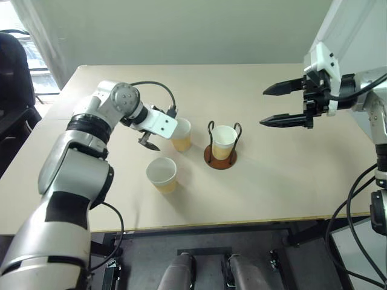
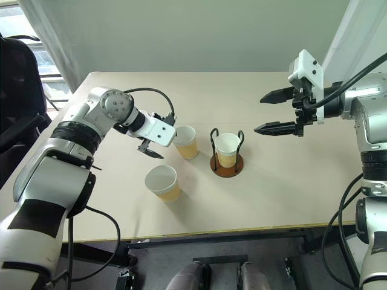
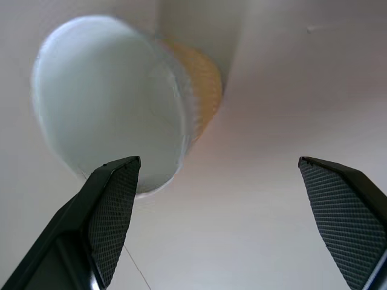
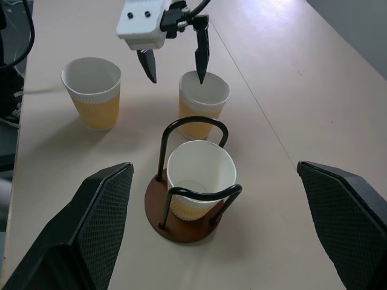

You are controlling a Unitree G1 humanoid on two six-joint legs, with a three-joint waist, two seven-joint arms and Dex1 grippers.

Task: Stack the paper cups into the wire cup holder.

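Tan-yellow paper cups, three of them, stand upright on the pale wooden table (image 1: 272,181). One cup (image 1: 224,142) sits inside the wire cup holder (image 1: 220,158), between its two black wire loops, on the round reddish-brown base. This holder stands near the middle of the table. A second cup (image 1: 181,134) stands just beside the holder, on the robot's left side of it, and does not touch it. The third cup (image 1: 162,174) stands closer to the front edge of the table, apart from the other two, and its white inside is empty.

The left gripper (image 1: 152,141) points steeply downward at the second cup. Its two black fingers are spread wide apart and hold nothing. In the right wrist view one finger (image 4: 202,54) has its tip at the rim of this cup, over the opening, and the other finger hangs outside the cup wall on the side toward the third cup. I cannot tell if the tip really touches the rim. In the left wrist view the white opening of the cup (image 3: 109,103) lies beside one finger pad (image 3: 115,211).

The right gripper (image 1: 284,104) hovers high above the table, well apart from the holder, on the robot's right. Its fingers are also wide apart and empty, and they point toward the robot's left.
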